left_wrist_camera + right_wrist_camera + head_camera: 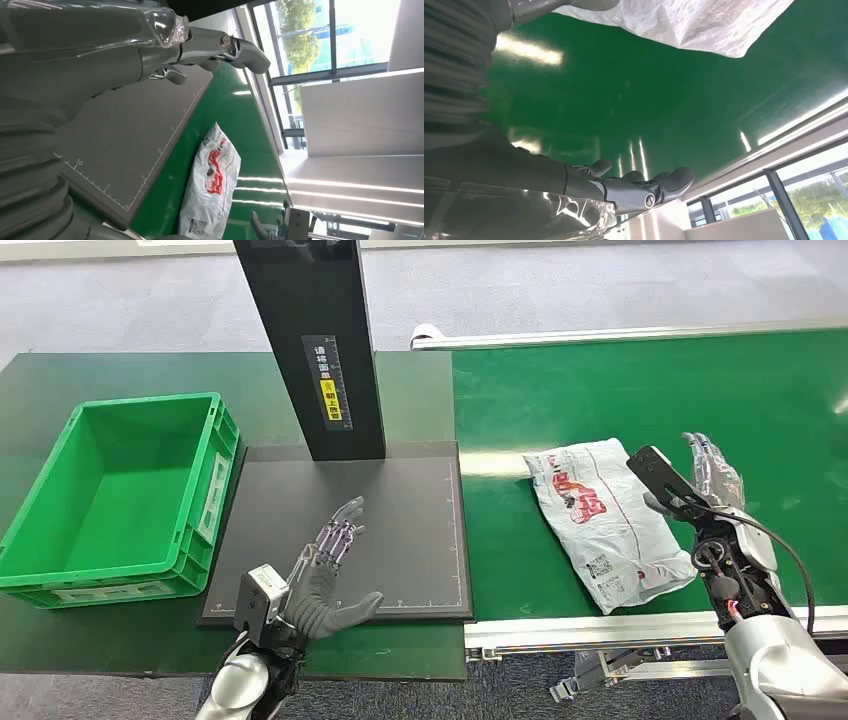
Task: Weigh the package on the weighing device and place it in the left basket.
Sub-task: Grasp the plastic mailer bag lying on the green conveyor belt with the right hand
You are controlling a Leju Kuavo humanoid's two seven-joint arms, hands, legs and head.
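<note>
The white package lies flat on the green belt, right of centre, its long axis running from upper left to lower right. The right hand hovers just beside its right edge, fingers spread, holding nothing. The left hand hangs splayed and empty over the dark weighing plate, lower centre-left.

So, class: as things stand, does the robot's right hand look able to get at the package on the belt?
Probably yes. The right hand hovers open beside the package, which lies flat on the green belt with nothing between them.
</note>
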